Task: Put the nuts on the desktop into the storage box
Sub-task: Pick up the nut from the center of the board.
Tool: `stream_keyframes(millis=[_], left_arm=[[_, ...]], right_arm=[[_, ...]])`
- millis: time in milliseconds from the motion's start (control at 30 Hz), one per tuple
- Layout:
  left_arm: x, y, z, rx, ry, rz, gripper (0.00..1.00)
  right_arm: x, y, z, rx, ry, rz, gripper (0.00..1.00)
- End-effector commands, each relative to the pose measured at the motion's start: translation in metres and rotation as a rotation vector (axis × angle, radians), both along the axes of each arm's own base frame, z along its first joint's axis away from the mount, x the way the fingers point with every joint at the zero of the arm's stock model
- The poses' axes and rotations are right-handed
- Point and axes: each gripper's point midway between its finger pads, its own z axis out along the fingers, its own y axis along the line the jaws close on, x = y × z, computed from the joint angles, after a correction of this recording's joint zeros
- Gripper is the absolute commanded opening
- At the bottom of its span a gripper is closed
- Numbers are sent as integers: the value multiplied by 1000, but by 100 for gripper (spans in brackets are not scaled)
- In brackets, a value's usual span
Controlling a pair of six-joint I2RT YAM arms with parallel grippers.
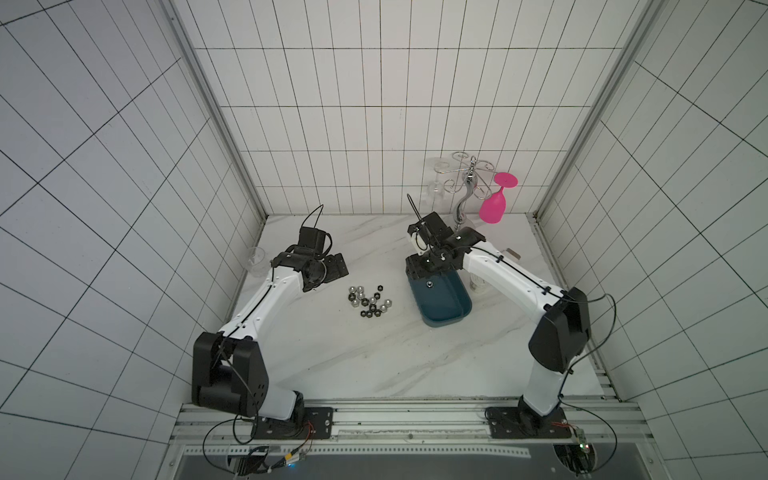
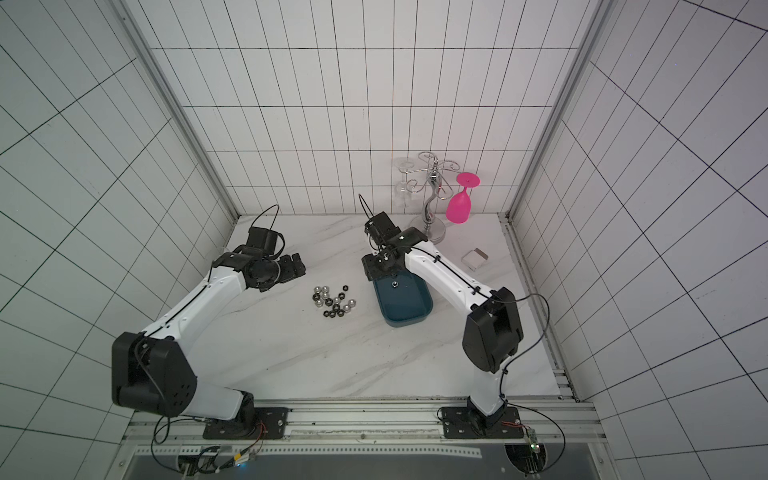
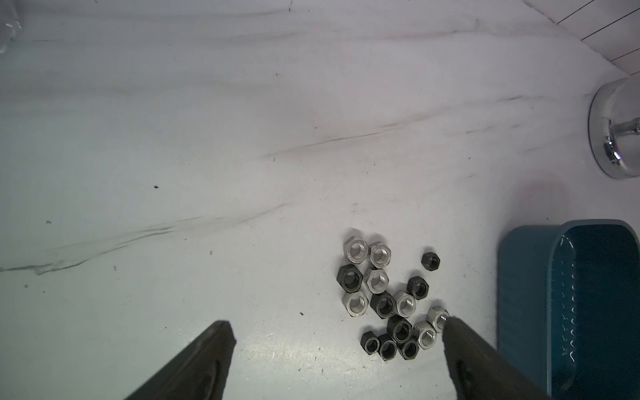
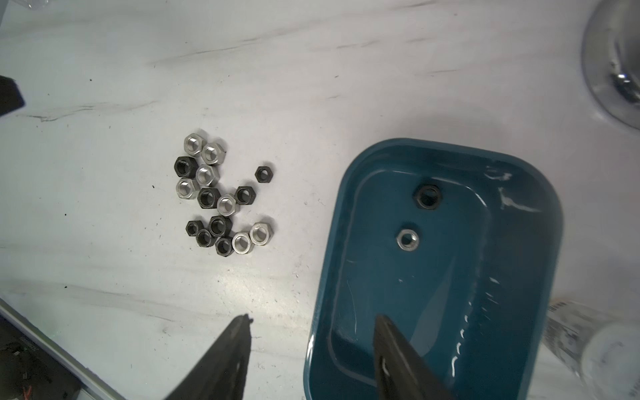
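Right pincer (image 1: 423,271) above far end of storage box (image 1: 444,308); two nuts (image 1: 428,284) in box close by it. Nuts (image 1: 370,301) clustered on desktop (image 1: 374,365) between left pincer (image 1: 337,270) and right pincer, touching neither. Pink glass (image 1: 494,203) beyond right pincer.

We count fifteen nuts (image 4: 227,204) on the desktop (image 4: 104,207), seven silver and eight black. Two more sit in the single storage box (image 4: 398,294): one silver nut (image 4: 407,239) and one black nut (image 4: 427,196). We also count one pink goblet (image 1: 493,208) and one chrome rack (image 2: 434,230).
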Motion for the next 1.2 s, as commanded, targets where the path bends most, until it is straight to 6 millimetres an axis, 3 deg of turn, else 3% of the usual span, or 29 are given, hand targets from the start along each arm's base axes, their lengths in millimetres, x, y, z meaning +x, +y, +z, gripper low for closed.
stream_keyframes(millis=[0, 233, 600, 833, 1167], left_arm=[[-5, 5, 6, 0, -33, 20, 98], [-10, 9, 7, -7, -36, 27, 98], [-15, 14, 7, 5, -36, 23, 98], [-19, 23, 7, 24, -34, 26, 98], [-22, 28, 7, 25, -35, 35, 98]], right_arm=[[-12, 21, -16, -12, 41, 61, 58], [-32, 48, -68, -68, 116, 112, 57], [-16, 70, -108, -117, 141, 77, 53], [-13, 69, -130, -179, 167, 53, 49], [-34, 56, -151, -226, 211, 53, 48]])
